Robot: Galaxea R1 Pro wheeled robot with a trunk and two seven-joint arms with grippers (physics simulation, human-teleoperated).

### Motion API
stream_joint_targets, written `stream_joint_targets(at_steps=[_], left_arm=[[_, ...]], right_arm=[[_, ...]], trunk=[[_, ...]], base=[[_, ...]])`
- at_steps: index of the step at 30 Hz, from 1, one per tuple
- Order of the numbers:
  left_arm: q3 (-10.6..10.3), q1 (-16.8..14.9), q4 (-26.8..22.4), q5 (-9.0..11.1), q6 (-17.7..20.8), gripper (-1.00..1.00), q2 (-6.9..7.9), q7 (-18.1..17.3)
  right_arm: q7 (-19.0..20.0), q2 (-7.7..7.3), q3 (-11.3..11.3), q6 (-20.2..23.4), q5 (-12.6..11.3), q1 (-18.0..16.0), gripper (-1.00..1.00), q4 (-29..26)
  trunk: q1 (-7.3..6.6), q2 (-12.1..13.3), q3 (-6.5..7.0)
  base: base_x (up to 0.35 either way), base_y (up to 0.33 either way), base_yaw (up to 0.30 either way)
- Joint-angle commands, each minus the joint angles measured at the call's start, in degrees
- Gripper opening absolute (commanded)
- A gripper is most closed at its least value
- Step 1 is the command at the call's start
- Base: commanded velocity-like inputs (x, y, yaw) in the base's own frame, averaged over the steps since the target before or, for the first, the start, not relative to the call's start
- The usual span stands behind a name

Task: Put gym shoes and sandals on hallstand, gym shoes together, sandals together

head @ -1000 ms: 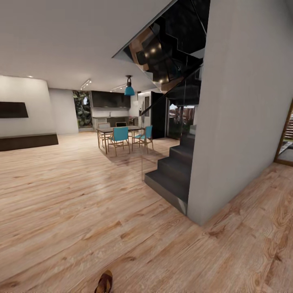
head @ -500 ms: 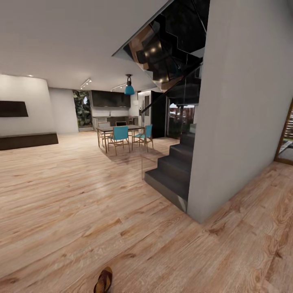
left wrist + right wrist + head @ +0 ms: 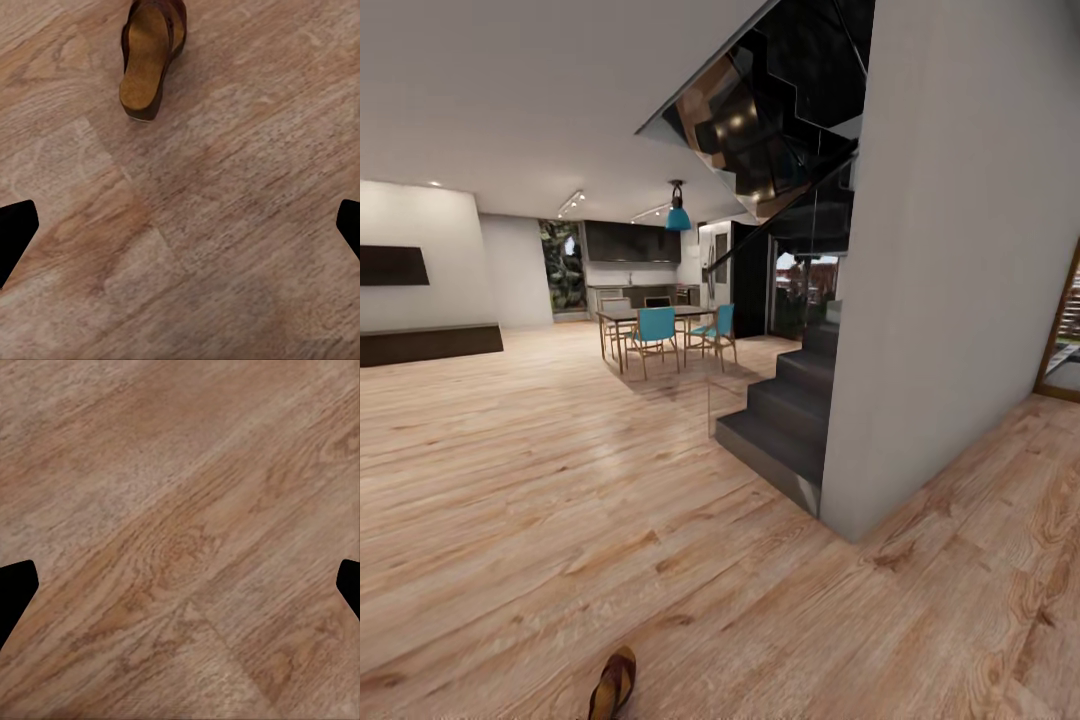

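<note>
lying alone on the corridor floor [image 3: 560, 480], one sandal [image 3: 152, 56]; both pincers spread wide, holding nothing.

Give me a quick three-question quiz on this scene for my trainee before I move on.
1. True or false: a sandal lies on the wood floor.
2. Multiple choice: what is between the left gripper's fingers? A) a sandal B) bare floor C) a gym shoe
3. Fill in: the chairs at the far dining table are ____ in colour.

Key: 1 true; 2 B; 3 blue (teal).
</note>
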Motion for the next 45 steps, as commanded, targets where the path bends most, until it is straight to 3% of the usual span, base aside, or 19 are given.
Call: stream_joint_targets(at_steps=[1,22,45], left_arm=[[0.02,0.03,-0.18,0.02,0.38,1.0,0.01,0.02],[0.02,0.02,-0.27,0.02,0.38,1.0,0.05,0.02],[0.02,0.02,-0.26,0.02,0.38,1.0,0.08,0.02]], right_arm=[[-0.13,0.0,0.03,-0.38,0.01,-0.04,1.0,0.06],[-0.13,-0.03,0.03,-1.32,0.01,-0.04,1.0,1.18],[-0.13,-0.09,0.03,-1.33,0.01,-0.04,1.0,1.36]], trunk=[[0.22,-0.44,-0.24],[4.83,-8.86,-4.01],[4.83,-8.86,-4.01]], base=[[0.0,0.0,0.0],[0.0,0.0,0.0],[0.0,0.0,0.0]])
